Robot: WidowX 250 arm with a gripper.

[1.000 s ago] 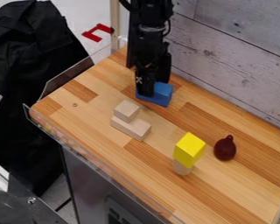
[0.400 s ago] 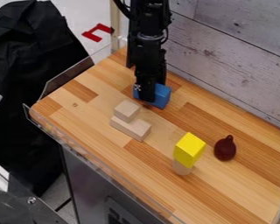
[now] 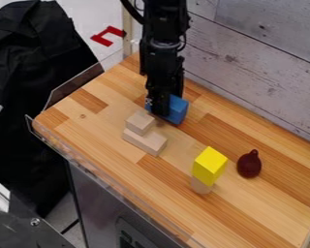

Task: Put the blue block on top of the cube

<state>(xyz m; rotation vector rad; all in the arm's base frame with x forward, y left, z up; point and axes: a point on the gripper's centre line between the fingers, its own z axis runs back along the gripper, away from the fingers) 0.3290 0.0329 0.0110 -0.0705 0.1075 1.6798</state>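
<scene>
1. My gripper [image 3: 161, 112], black and pointing down, is closed on the blue block [image 3: 178, 109]; one finger [image 3: 159, 104] crosses its near face, with blue showing to either side. The opposite finger's contact is hidden, so I cannot tell how much of the block it covers.
2. The blue block, in my grasp, is near the back edge of the wooden counter [image 3: 106, 126], beside the pale wooden cube [image 3: 139, 122] and not on it. Whether its underside touches the counter, I cannot tell.
3. The cube rests upon a longer wooden block [image 3: 147, 142], which lies flat.
</scene>
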